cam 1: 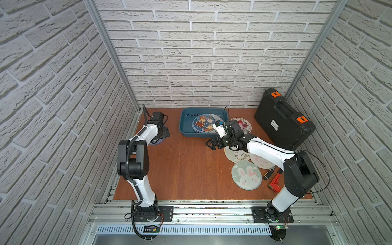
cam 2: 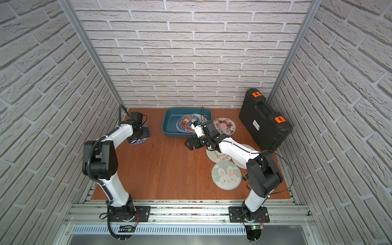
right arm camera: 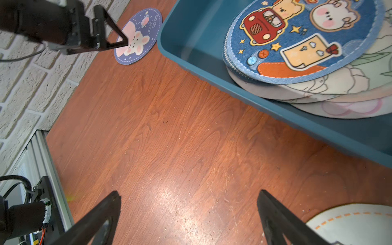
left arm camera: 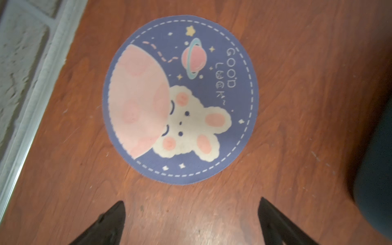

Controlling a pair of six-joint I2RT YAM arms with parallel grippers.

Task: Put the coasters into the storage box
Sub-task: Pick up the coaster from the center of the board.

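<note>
Left gripper (left arm camera: 191,201) spread wide, empty, over the purple bunny coaster (left arm camera: 180,99) near the table (cam 1: 186,169) far-left corner. Storage box (cam 1: 186,123) at the far edge holds a stack, blue bear coaster (cam 1: 202,124) on top. Right gripper (right arm camera: 189,193) spread, empty, over bare table just in front of the box. Right side, outside the box: rose coaster (cam 1: 244,125), sheep coaster (cam 1: 233,153), pink coaster (cam 1: 259,161), green bunny coaster (cam 1: 246,175). Roughly half done by my read; five visible coasters left.

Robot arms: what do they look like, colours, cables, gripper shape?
The left arm and right arm have white shells with black joints. A black ribbed cable runs up the left arm; thin black wires loop off the right. The left gripper and right gripper are black, with triangular frames.
</note>
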